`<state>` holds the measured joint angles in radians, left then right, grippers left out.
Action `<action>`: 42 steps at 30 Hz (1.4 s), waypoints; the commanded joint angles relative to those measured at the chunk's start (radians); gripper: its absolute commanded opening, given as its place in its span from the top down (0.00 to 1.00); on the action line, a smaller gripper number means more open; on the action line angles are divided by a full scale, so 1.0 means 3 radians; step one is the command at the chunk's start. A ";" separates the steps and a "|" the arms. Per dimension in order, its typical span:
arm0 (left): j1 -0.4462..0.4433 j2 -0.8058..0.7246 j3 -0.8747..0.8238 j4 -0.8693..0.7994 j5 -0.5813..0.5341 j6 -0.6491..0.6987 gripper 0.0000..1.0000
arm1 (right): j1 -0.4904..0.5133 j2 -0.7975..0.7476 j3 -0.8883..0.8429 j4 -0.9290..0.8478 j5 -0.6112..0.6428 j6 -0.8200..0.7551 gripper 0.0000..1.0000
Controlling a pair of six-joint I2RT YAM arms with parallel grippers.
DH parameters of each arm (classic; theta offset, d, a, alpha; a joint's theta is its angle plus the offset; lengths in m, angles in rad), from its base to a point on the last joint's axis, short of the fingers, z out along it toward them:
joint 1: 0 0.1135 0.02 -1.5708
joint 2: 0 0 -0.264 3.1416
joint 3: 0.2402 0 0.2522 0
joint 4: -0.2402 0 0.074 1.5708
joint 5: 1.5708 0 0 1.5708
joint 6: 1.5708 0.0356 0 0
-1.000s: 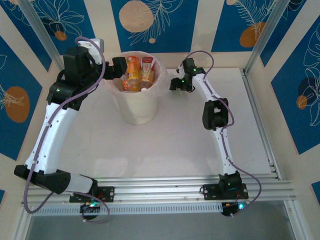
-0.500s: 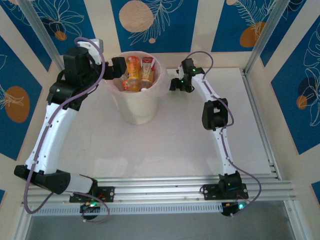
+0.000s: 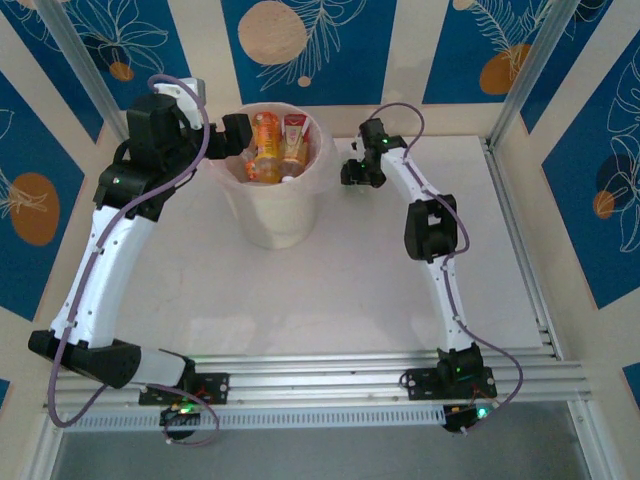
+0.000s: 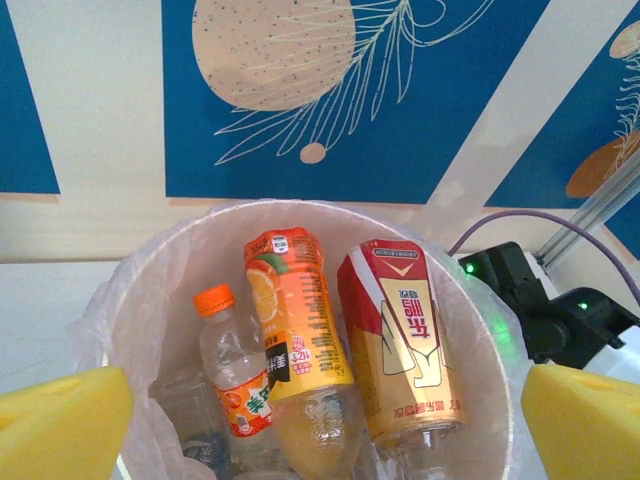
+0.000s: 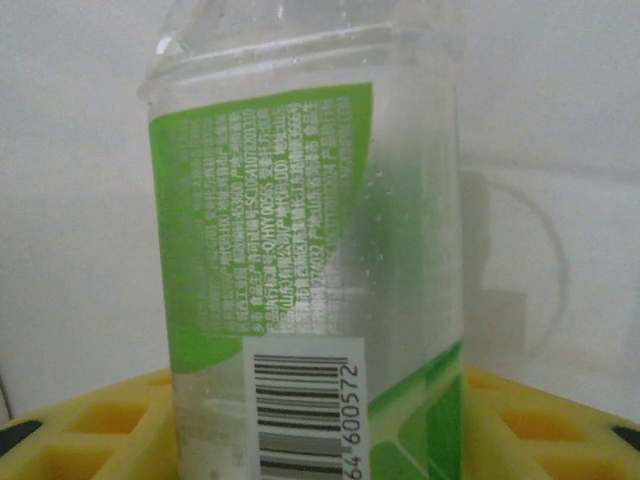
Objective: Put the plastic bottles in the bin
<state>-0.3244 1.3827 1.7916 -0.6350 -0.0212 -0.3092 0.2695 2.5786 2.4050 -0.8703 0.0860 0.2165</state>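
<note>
The bin point(image 3: 270, 215) stands at the back middle of the table. Inside it lie an orange juice bottle point(image 4: 300, 330), a red and gold labelled bottle point(image 4: 405, 340) and a small clear bottle with an orange cap point(image 4: 235, 370). My left gripper point(image 4: 320, 425) hangs open just above the bin's left rim point(image 3: 237, 135), nothing between its yellow fingers point(image 4: 60, 420). Right of the bin, my right gripper point(image 3: 350, 170) is low near the table. A clear bottle with a green label point(image 5: 300, 250) lies on its side between its yellow pads point(image 5: 520, 430), which press its two sides.
The back wall with blue and cream panels rises right behind the bin. A metal rail point(image 3: 520, 260) runs along the table's right side. The right arm's black wrist point(image 4: 540, 300) sits just past the bin's right rim.
The right gripper's jaws have closed in around the green-labelled bottle, and its wrist has shifted slightly. The left arm and the bottles in the bin have not moved.
</note>
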 commanded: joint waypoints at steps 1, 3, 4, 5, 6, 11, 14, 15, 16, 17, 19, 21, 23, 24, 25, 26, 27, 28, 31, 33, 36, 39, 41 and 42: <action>0.0038 -0.0098 -0.0030 0.0071 -0.0051 -0.0058 0.00 | 0.0042 -0.0618 -0.0327 0.0199 0.0196 0.0002 0.54; 0.0038 -0.0109 -0.0034 0.0092 -0.0011 -0.0078 0.01 | 0.0043 -0.0950 -0.0596 0.0336 0.0273 0.0033 0.55; 0.0035 -0.0110 -0.0040 0.0101 0.0014 -0.0084 0.01 | 0.0045 -0.1084 -0.0713 0.0388 0.0305 0.0045 0.55; 0.0034 -0.0115 -0.0040 0.0112 0.0048 -0.0096 0.00 | 0.0048 -0.1247 -0.0850 0.0450 0.0341 0.0060 0.56; 0.0035 -0.0115 -0.0043 0.0122 0.0081 -0.0114 0.00 | 0.0059 -0.1412 -0.0987 0.0515 0.0372 0.0076 0.56; 0.0031 -0.0072 -0.0048 0.0219 0.0419 -0.0258 0.00 | 0.0147 -0.2200 -0.1669 0.0833 0.0579 0.0091 0.56; 0.0018 -0.0007 -0.0039 0.0347 0.0755 -0.0351 0.00 | 0.0233 -0.2675 -0.2044 0.1011 0.0695 0.0083 0.56; 0.0003 0.0029 -0.0014 0.0372 0.0845 -0.0366 0.00 | 0.0264 -0.2844 -0.2169 0.1084 0.0725 0.0077 0.57; -0.0014 0.0074 0.0019 0.0374 0.0921 -0.0377 0.00 | 0.0298 -0.2984 -0.2294 0.1155 0.0724 0.0065 0.57; -0.0048 0.0126 0.0055 0.0379 0.0995 -0.0388 0.00 | 0.0340 -0.3157 -0.2433 0.1242 0.0718 0.0047 0.57; -0.0128 0.0227 0.0123 0.0398 0.1130 -0.0411 0.00 | 0.0439 -0.3461 -0.2698 0.1405 0.0705 0.0016 0.57; -0.0229 0.0337 0.0208 0.0426 0.1239 -0.0439 0.01 | 0.0548 -0.3764 -0.2917 0.1535 0.0680 -0.0015 0.57; -0.0334 0.0447 0.0307 0.0464 0.1364 -0.0470 0.00 | 0.0650 -0.3993 -0.3077 0.1615 0.0647 -0.0007 0.56; -0.0393 0.0511 0.0372 0.0470 0.1429 -0.0478 0.00 | 0.0696 -0.4107 -0.3145 0.1658 0.0630 0.0001 0.56; -0.0448 0.0569 0.0439 0.0469 0.1493 -0.0478 0.00 | 0.0733 -0.4192 -0.3207 0.1702 0.0608 0.0016 0.56; -0.0511 0.0629 0.0519 0.0459 0.1557 -0.0473 0.00 | 0.0768 -0.4286 -0.3273 0.1748 0.0576 0.0031 0.56; -0.0572 0.0685 0.0596 0.0447 0.1605 -0.0473 0.01 | 0.0814 -0.4373 -0.3326 0.1796 0.0558 0.0047 0.56; -0.0620 0.0737 0.0654 0.0442 0.1649 -0.0476 0.01 | 0.0848 -0.4436 -0.3375 0.1841 0.0559 0.0054 0.56; -0.0748 0.0825 0.0769 0.0460 0.1736 -0.0502 0.00 | 0.0943 -0.4593 -0.3469 0.1943 0.0568 0.0078 0.56; -0.0821 0.0847 0.0777 0.0507 0.1796 -0.0518 0.01 | 0.0987 -0.4642 -0.3491 0.1974 0.0582 0.0093 0.56; -0.0910 0.0868 0.0785 0.0516 0.1864 -0.0509 0.00 | 0.1056 -0.4669 -0.3497 0.2010 0.0596 0.0091 0.56; -0.0963 0.0902 0.0793 0.0508 0.1876 -0.0503 0.00 | 0.1122 -0.4669 -0.3492 0.2068 0.0592 0.0100 0.56; -0.0979 0.0933 0.0812 0.0492 0.1881 -0.0503 0.00 | 0.1157 -0.4671 -0.3494 0.2112 0.0565 0.0107 0.56; -0.0984 0.0951 0.0822 0.0486 0.1886 -0.0503 0.00 | 0.1173 -0.4670 -0.3490 0.2127 0.0547 0.0114 0.56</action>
<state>-0.6083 1.6455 2.0075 -0.5083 0.5106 -0.4549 0.6060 1.1931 1.3697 -0.2928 0.2615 0.2367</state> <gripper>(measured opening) 0.995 0.537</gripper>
